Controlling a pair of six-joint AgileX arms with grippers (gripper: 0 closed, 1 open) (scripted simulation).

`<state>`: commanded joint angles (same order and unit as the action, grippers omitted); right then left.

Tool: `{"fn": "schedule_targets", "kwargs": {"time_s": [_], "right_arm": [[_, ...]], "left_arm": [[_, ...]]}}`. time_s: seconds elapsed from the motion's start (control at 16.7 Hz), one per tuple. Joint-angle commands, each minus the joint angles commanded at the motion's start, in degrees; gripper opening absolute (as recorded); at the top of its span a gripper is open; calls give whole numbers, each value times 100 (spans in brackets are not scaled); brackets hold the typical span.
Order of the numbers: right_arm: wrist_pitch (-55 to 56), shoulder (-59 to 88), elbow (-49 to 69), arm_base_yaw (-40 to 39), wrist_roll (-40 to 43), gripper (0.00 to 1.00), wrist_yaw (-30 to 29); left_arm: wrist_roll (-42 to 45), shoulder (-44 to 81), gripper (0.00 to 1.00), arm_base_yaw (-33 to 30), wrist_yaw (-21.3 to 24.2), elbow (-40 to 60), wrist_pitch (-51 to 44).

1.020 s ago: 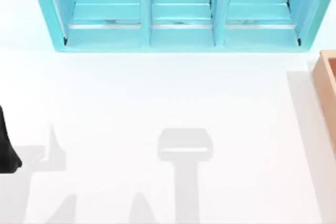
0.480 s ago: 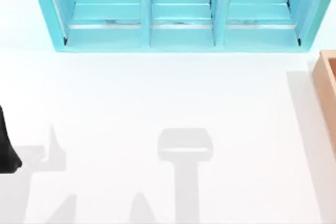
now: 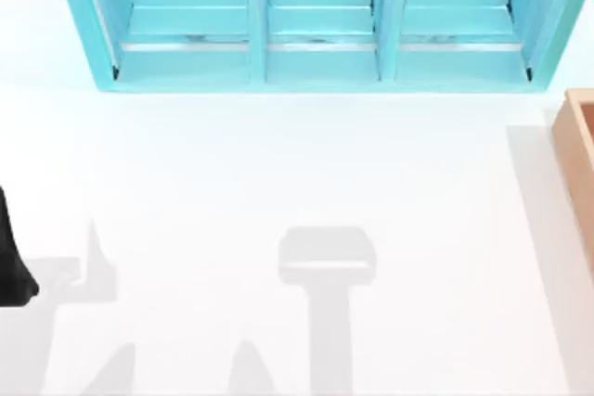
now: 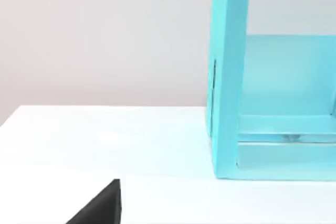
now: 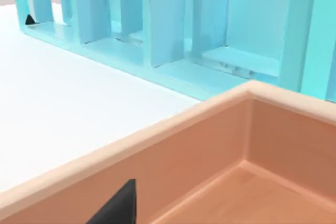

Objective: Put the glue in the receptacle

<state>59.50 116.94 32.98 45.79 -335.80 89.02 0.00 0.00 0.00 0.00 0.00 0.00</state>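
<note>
Glue isn't visible anywhere on the worktop (image 3: 278, 164). Left gripper (image 3: 14, 266), fingers unreadable, sits well left of the turquoise shelf (image 3: 316, 25). Right arm's camera faces the tan box (image 5: 210, 150). Step undecidable.

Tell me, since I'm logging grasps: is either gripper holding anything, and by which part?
It cannot be told. A dark bit of the left arm sits at the table's left edge; no glue is visible.
</note>
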Motion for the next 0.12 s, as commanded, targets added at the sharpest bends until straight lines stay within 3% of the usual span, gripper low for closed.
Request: {"fn": "schedule_targets", "kwargs": {"time_s": [0.12], "right_arm": [[0, 0, 0, 0, 0, 100, 0]], "left_arm": [[0, 0, 100, 0, 0, 0, 0]]}}
